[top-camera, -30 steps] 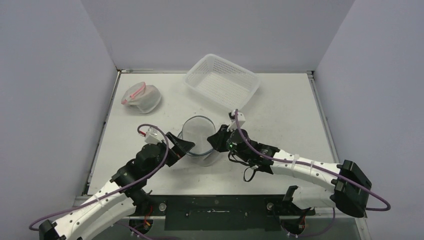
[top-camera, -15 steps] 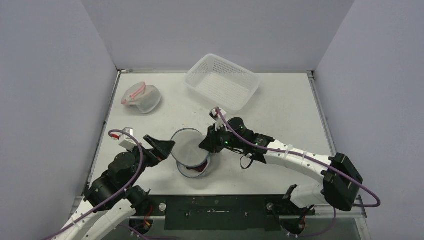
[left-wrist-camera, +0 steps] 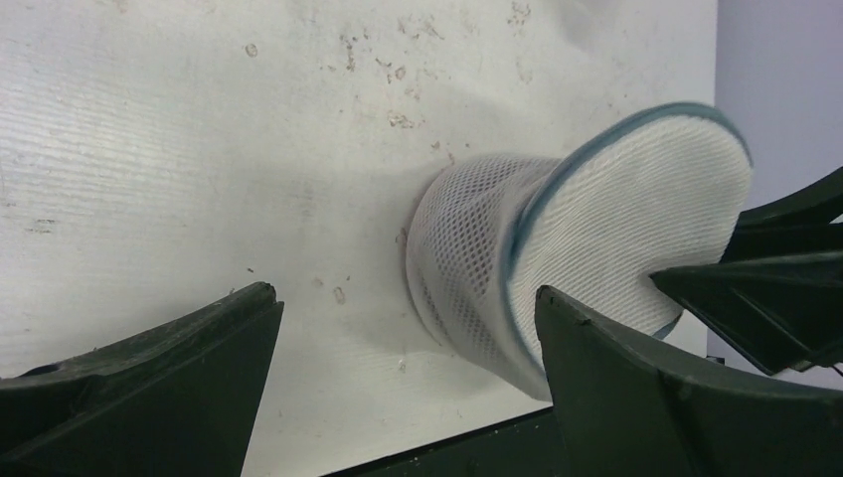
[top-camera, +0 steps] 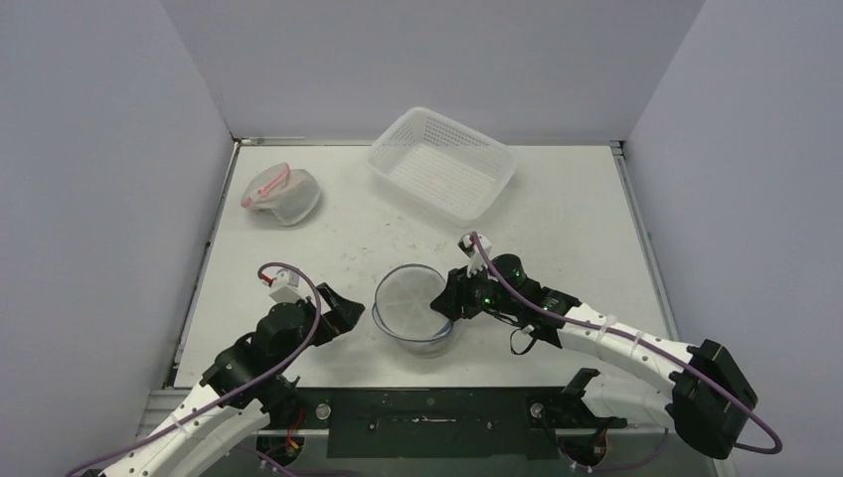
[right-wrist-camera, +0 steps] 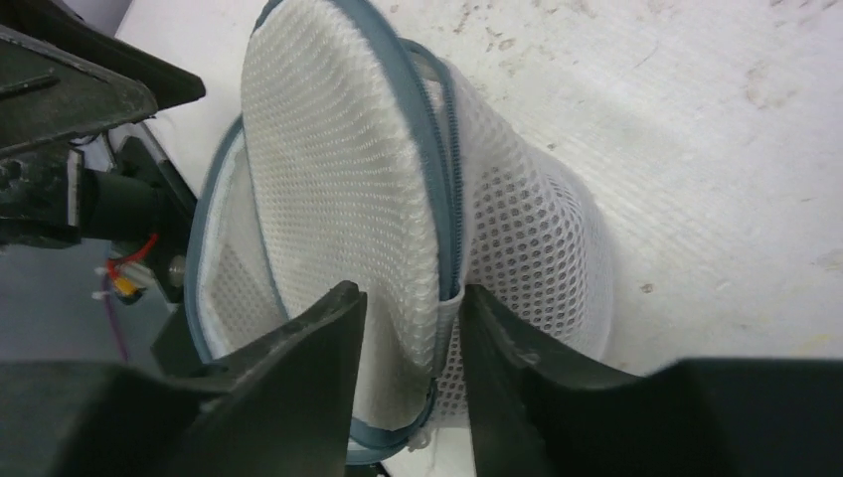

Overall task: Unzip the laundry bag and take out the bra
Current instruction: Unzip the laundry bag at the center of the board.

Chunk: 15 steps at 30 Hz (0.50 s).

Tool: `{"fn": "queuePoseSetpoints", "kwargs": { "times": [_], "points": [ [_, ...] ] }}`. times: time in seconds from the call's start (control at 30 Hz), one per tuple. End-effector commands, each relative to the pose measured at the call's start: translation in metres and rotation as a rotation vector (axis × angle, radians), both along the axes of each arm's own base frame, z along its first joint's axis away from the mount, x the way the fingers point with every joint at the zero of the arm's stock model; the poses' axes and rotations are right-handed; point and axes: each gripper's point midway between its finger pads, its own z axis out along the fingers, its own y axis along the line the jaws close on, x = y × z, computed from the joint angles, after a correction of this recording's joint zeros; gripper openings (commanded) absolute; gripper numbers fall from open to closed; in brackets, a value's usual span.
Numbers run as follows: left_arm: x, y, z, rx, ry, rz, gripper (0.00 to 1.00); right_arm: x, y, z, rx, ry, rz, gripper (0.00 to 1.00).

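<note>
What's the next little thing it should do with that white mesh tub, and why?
Probably bring the left arm's open jaws onto the side of the round white mesh laundry bag: they stand apart from it, while the right arm's jaws are parted around its blue-trimmed rim.

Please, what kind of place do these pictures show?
Most likely a robotics test booth, not a home: plain walls enclose a white table, two robot arms are bolted at its near edge, and the few props include a mesh laundry bag and a plastic basket.
</note>
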Motion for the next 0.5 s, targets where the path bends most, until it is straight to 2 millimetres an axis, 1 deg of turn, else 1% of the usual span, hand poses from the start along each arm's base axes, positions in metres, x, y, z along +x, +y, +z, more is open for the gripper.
{"fn": "queuePoseSetpoints", "kwargs": {
  "times": [0.0,0.03,0.07,0.13,0.2,0.27,0.33,0.4,0.47],
  "points": [
    [0.007,-0.015,0.005,-0.027,-0.02,-0.042,1.0,0.012,-0.02,0.012,-0.044,-0.06,-0.097,0.52],
    [0.007,-0.017,0.004,-0.03,-0.019,-0.048,0.96,0.013,-0.022,0.019,-0.046,-0.074,-0.112,0.59],
    [0.008,-0.018,0.004,-0.037,-0.021,-0.051,0.95,0.011,-0.024,0.023,-0.064,-0.083,-0.123,0.63],
    [0.009,-0.023,0.007,-0.052,-0.033,-0.065,0.95,0.011,-0.025,0.039,-0.086,-0.124,-0.141,0.69],
    [0.011,-0.026,0.01,-0.065,-0.047,-0.074,0.94,0.008,-0.023,0.053,-0.109,-0.156,-0.148,0.72],
    [0.013,-0.03,0.013,-0.077,-0.059,-0.081,0.94,0.003,-0.018,0.064,-0.13,-0.19,-0.155,0.73],
    [0.016,-0.035,0.018,-0.095,-0.069,-0.09,0.94,-0.002,-0.01,0.073,-0.135,-0.212,-0.166,0.71],
    [0.019,-0.04,0.025,-0.111,-0.081,-0.102,0.94,-0.008,0.002,0.079,-0.136,-0.242,-0.175,0.68],
    [0.023,-0.044,0.029,-0.117,-0.081,-0.108,0.93,-0.012,0.012,0.078,-0.169,-0.283,-0.188,0.63]
  ]
}}
